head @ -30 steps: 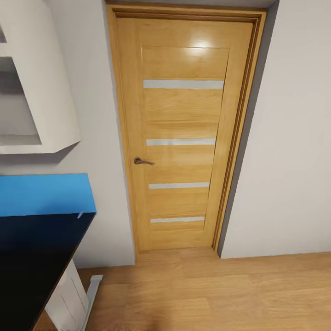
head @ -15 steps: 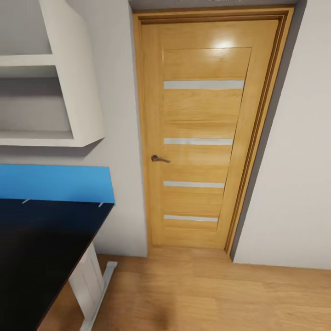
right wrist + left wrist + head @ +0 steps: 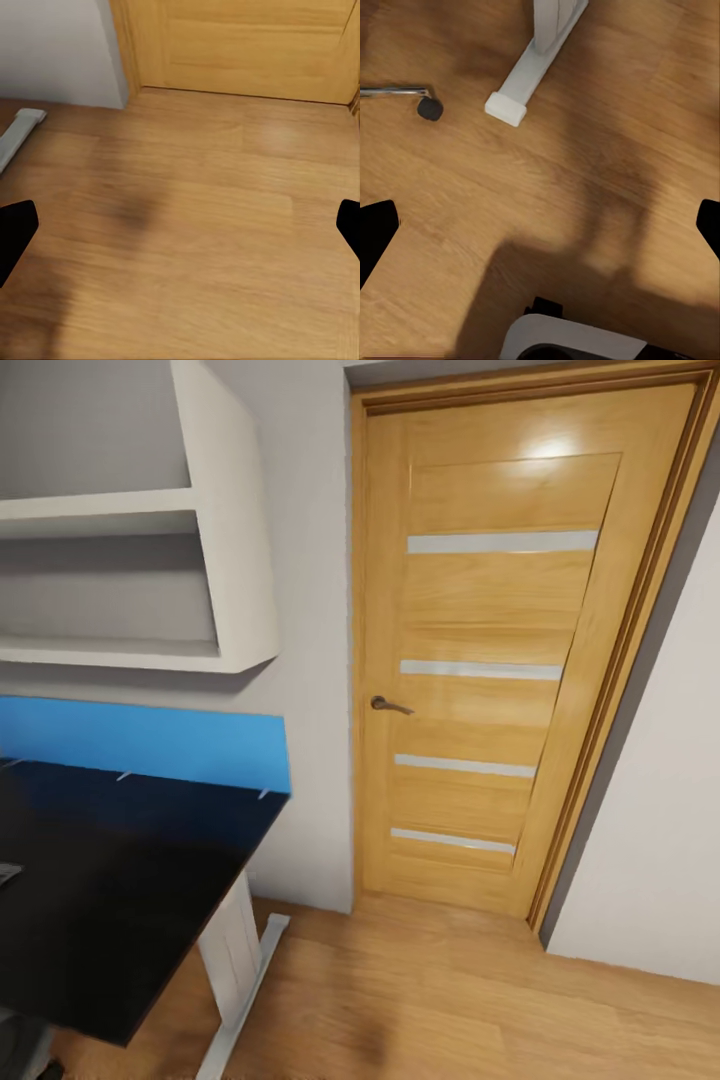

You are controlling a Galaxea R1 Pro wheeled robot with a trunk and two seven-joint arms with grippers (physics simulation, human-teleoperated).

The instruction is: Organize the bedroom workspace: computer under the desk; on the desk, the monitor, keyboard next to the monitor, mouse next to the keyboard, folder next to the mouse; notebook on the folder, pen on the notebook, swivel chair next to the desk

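The desk point(image 3: 110, 880) with its glossy black top fills the lower left of the head view, on a white leg point(image 3: 235, 950). A blue panel point(image 3: 150, 740) runs along its back edge. In the left wrist view the desk's white foot point(image 3: 529, 75) rests on the oak floor, and a chrome leg with a black caster point(image 3: 429, 109) of the swivel chair lies beside it. My left gripper point(image 3: 540, 232) hangs open over bare floor. My right gripper point(image 3: 180, 232) is open too, above the planks near the door point(image 3: 240, 45). Nothing is between either pair of fingers.
A light wooden door point(image 3: 500, 660) with a dark lever handle point(image 3: 388, 706) stands shut right of the desk. White wall shelves point(image 3: 130, 560) hang above the desk. Pale grey wall point(image 3: 650, 810) slopes at the right. My base point(image 3: 570, 345) shows in the left wrist view.
The head camera has swung left, so the door sits further right in the picture and more of the desk top and wall shelves shows.
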